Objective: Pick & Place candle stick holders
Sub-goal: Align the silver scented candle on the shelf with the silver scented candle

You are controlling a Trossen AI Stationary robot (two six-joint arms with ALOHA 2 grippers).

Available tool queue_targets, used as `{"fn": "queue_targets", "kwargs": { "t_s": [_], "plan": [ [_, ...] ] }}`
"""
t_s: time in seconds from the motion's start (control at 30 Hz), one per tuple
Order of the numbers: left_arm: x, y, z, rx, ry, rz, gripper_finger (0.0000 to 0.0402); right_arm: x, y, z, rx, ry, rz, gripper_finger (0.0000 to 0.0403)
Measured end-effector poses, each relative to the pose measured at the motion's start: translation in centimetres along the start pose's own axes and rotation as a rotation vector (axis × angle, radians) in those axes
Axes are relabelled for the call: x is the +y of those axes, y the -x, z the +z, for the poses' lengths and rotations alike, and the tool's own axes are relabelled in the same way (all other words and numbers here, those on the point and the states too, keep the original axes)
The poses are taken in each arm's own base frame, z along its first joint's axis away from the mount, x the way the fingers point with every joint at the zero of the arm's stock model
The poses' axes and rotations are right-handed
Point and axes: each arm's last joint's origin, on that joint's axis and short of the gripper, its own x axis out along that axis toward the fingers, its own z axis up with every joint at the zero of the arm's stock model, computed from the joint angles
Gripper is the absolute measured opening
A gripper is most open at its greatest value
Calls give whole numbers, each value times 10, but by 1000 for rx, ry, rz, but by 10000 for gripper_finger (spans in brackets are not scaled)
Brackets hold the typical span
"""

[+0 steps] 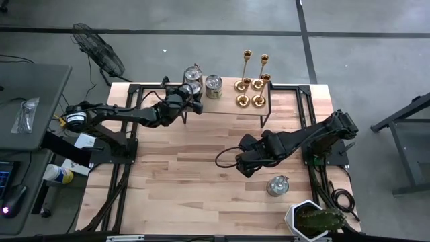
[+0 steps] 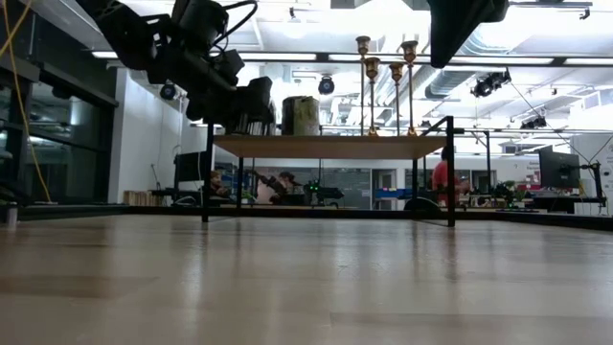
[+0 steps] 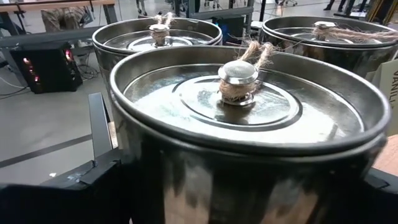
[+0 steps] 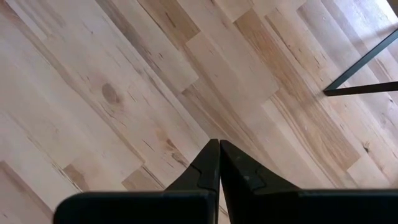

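Raised shelf [image 1: 228,107] sits at the far edge of the table [image 1: 201,175], on thin black legs. All four candle stick holders [image 1: 250,84] are grouped at the shelf's right end, upright, close together — in the low view [image 2: 383,86] they stand in a tight row, stems nearly overlapping. Shelf's left end is crowded: three silver lidded jars, one [image 1: 213,86] free-standing next to two others at the far-left corner [image 1: 193,72].

Left gripper [image 1: 191,91] is up at that left corner, arm stretched from the table's left side across to the shelf. Its wrist view is filled by the nearest jar [image 3: 249,124], twine knotted around the lid knob, with dark fingers low on either side of the jar body — jaws spread wide around it; actual contact can't be confirmed. Two more jars show right behind it.

Right gripper [image 1: 243,165] is over the middle of the table, arm folded in from the right side, pointing down at bare wood; fingers [image 4: 208,168] pressed together, holding nothing. Open boards all around it.

A fourth jar [image 1: 277,185] stands alone on the table near the right front, with a potted plant [image 1: 314,220] at the front-right corner.
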Motion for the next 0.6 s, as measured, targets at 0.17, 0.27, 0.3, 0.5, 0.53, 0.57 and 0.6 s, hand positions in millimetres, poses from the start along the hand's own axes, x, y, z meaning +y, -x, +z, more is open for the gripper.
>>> {"fn": "queue_targets", "kwargs": {
  "t_s": [0.17,0.27,0.3,0.5,0.53,0.57,0.6],
  "plan": [
    [0,0,-1,8,-8,-2,380,0,0,0,2,0,2,2],
    [0,0,-2,15,-16,-2,395,0,0,0,4,0,3,2],
    [0,0,-2,18,-19,-3,395,0,0,0,6,0,4,2],
    [2,3,2,16,-29,-5,398,0,0,-1,21,0,14,2],
    [3,5,3,15,-34,2,398,1,0,-1,23,0,16,2],
    [4,6,5,12,-36,7,399,1,0,-1,24,-1,17,2],
    [5,8,6,11,-37,8,399,1,0,-1,24,-2,18,2]
  ]
}}
